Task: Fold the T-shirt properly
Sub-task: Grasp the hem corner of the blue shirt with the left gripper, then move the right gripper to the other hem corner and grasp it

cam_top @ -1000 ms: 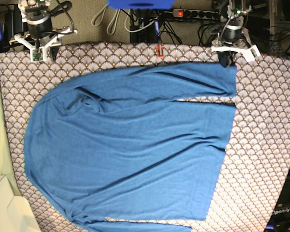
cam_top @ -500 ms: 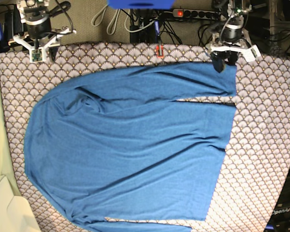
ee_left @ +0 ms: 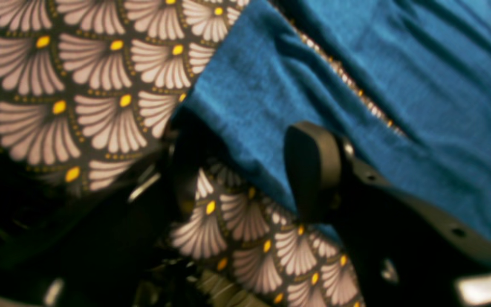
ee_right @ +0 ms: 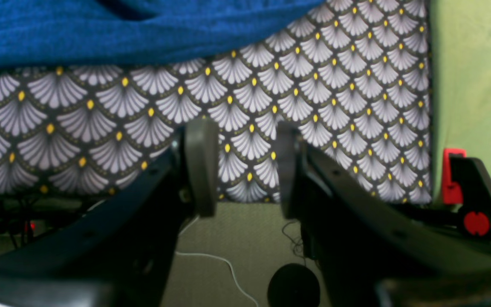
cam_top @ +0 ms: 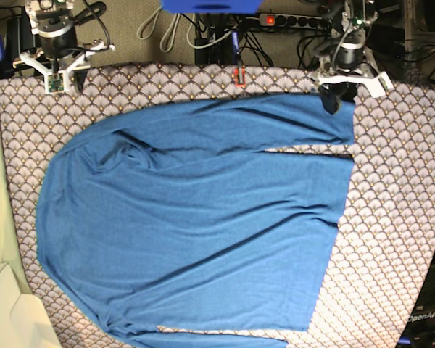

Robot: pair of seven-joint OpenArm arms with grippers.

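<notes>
Lying flat on the scallop-patterned cloth surface (cam_top: pixel 406 217), the large plain blue knit T-shirt (cam_top: pixel 196 217) is spread out. Left tool (ee_left: pixel 245 170) stands spread at its sleeve end; right tool (ee_right: pixel 245 166) spread, holding nothing.

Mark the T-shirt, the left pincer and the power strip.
T-shirt (cam_top: pixel 196 225): base view, middle of the body.
left pincer (ee_left: pixel 245 170): left wrist view, midway between its fingertips.
power strip (cam_top: pixel 293 22): base view, middle of its casing.

A scallop-patterned table cloth (cam_top: pixel 399 181) covers the table; cables (cam_top: pixel 159 29) cross the floor.
</notes>
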